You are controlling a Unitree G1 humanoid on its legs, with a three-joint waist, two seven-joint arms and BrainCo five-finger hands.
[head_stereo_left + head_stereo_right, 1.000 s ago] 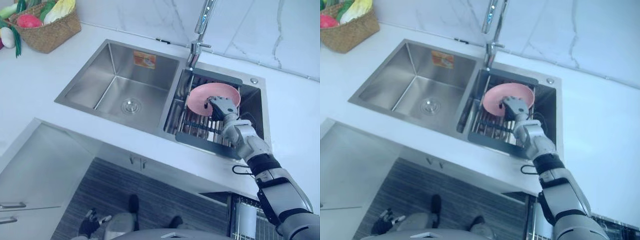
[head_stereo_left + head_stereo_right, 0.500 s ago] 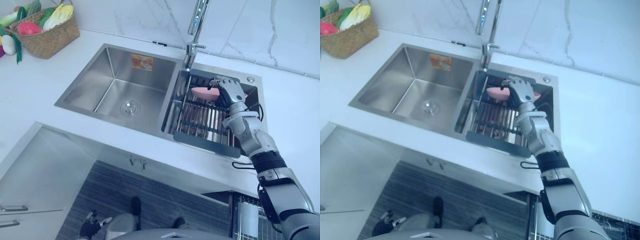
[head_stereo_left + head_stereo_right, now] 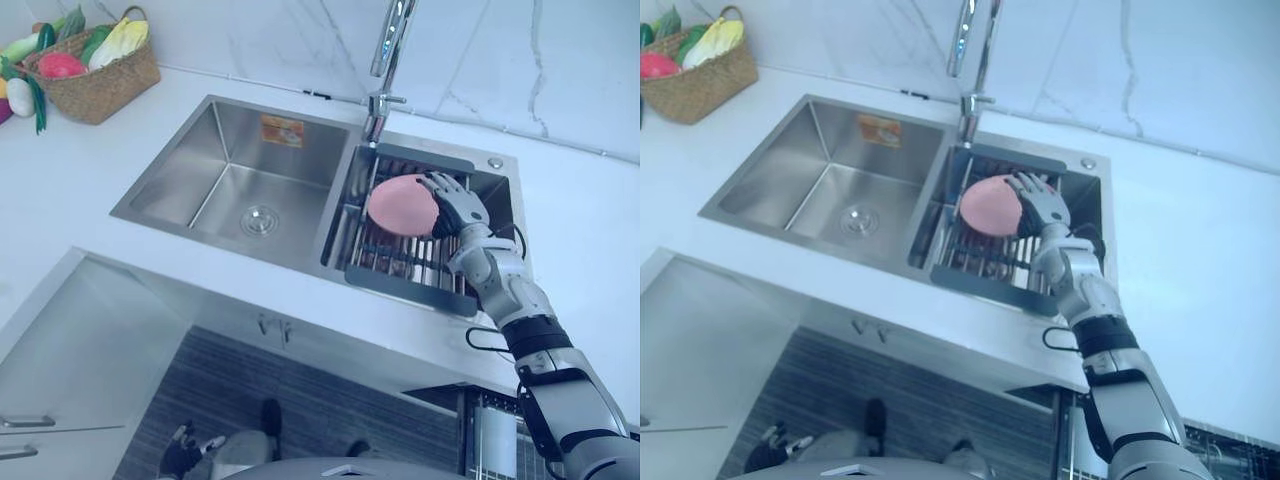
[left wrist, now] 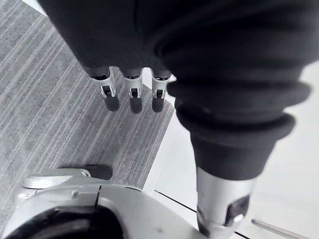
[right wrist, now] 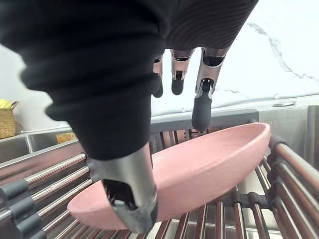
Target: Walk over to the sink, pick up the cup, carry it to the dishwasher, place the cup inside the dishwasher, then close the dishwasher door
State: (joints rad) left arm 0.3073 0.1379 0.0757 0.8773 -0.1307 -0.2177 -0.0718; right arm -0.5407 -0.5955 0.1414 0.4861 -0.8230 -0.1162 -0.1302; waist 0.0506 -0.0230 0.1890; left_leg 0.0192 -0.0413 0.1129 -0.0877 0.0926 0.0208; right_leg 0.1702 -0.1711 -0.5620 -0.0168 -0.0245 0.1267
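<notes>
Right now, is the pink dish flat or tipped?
Tipped: the pink dish slants, one rim raised, leaning on the rack with the right hand open around it.

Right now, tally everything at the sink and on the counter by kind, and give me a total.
sink basins: 2
faucet: 1
rack in the right basin: 1
pink dish: 1
woven basket of vegetables: 1
Total: 6

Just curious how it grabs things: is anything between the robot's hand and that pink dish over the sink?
Nothing visible. The right hand is open around the dish, which leans tilted on the rack. The faucet stands behind, clear of both.
</notes>
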